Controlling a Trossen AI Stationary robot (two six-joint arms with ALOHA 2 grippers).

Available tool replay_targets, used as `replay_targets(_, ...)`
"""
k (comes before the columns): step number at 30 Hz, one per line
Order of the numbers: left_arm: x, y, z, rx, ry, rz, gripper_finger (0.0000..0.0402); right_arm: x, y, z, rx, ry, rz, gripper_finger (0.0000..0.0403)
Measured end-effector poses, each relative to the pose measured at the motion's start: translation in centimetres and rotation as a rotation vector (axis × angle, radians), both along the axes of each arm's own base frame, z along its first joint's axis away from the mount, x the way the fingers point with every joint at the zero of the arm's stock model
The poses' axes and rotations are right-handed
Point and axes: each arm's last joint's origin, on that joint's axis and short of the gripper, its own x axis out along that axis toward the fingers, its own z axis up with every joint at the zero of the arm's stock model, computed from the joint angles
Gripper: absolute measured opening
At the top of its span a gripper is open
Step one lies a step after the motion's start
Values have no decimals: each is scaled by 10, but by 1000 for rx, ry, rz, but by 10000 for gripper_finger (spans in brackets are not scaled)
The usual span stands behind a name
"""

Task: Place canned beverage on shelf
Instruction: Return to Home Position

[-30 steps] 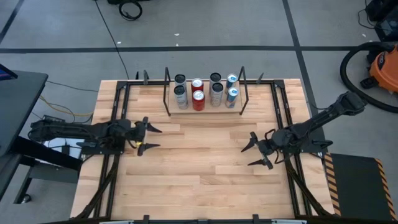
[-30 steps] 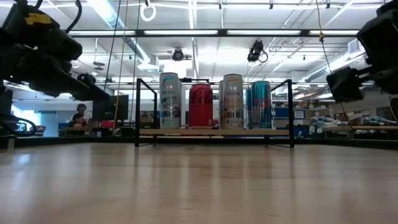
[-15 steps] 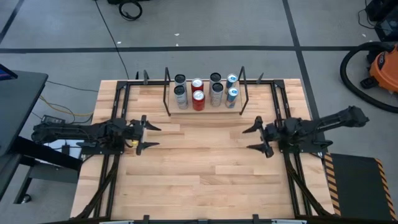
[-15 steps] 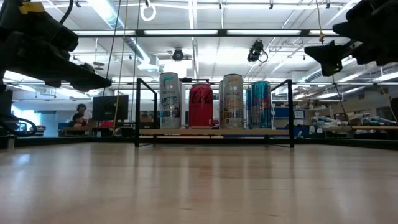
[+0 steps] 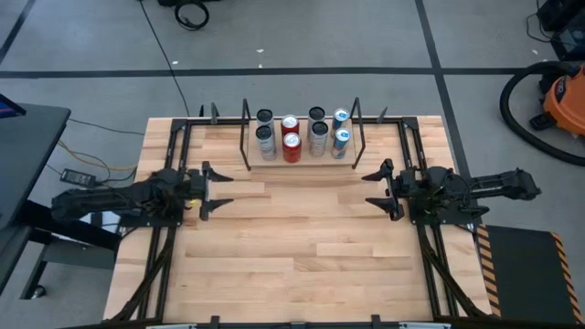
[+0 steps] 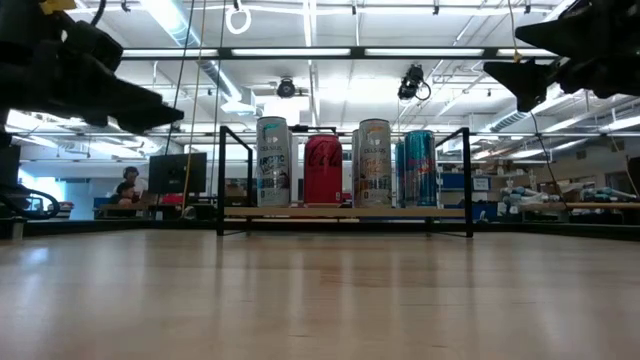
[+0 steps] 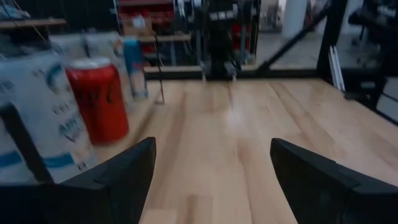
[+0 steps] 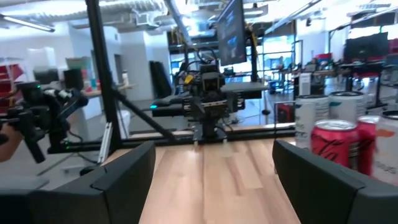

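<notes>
Okay, both my pincers hang above the wood table (image 5: pixel 302 247), nothing held. Left gripper (image 5: pixel 222 190) is at the table's left side with its fingers spread apart. Right gripper (image 5: pixel 367 189) is at the right side, fingers spread apart too, and the two face each other.

Shelf (image 5: pixel 306 162) stands near the table's far edge, farther back than both grippers and well apart from them. Eight cans stand upright on its board in two rows of four. Left to right: silver cans (image 5: pixel 265 139), red cans (image 5: pixel 292 146), a second silver pair (image 5: pixel 318 135), blue-white cans (image 5: pixel 341 140). Each front can lines up with its match behind. Black rod end frames (image 5: pixel 358 137) flank the rows.

Off the table are an orange vacuum (image 5: pixel 559 102), a hazard-striped panel (image 5: pixel 516 265) and a dark desk (image 5: pixel 27 155).
</notes>
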Motion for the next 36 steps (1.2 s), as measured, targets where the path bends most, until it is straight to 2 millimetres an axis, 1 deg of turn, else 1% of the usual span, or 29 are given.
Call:
replay_targets(7, -6, 0, 9, 17, -100, 12, 318, -4, -4, 4, 0, -48, -38, 332)
replay_targets(17, -12, -1, 16, 31, -190, 11, 318, -14, -6, 13, 0, -161, -58, 332)
replay_targets(26, -12, -1, 16, 31, -186, 12, 318, -18, -6, 16, 0, -203, -58, 332)
replay_targets(36, -12, -1, 16, 31, -186, 12, 318, -18, -6, 16, -1, -200, -58, 332)
